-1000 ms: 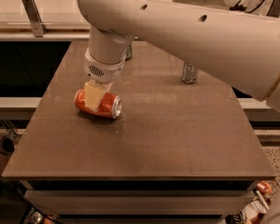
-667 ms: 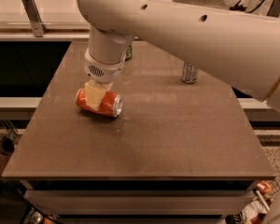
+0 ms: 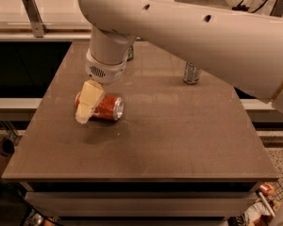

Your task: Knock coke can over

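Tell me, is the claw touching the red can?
Cannot tell. The camera view shows the claw covering the left end of the coke can, which lies on its side; it could be pressing it or just hanging in front.

We are finding the coke can [image 3: 107,108] lying on its side on the table [image 3: 179,145], left of the middle, its top pointing right. The gripper [image 3: 86,109] is hanging at the can's left end, overlapping it. A slim can [image 3: 191,73] is standing far right, and another can [image 3: 130,53] is sitting at the far edge behind the arm [image 3: 188,27].
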`<action>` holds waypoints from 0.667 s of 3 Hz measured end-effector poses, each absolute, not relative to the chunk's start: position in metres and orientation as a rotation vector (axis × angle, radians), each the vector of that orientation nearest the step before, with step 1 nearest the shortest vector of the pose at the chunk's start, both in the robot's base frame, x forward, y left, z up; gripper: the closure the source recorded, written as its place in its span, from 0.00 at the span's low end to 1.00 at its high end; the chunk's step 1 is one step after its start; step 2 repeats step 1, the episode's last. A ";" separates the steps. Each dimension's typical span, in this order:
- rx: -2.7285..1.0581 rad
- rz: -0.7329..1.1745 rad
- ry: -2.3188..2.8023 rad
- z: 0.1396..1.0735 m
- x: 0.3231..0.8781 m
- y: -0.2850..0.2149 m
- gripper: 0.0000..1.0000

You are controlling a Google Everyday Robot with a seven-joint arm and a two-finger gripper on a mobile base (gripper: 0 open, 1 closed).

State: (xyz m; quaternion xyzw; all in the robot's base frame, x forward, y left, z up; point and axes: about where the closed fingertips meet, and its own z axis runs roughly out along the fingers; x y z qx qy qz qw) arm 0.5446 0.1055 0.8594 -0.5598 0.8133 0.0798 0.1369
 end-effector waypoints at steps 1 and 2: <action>-1.620 0.231 2.354 0.859 0.545 0.106 0.00; -1.620 0.231 2.354 0.859 0.545 0.106 0.00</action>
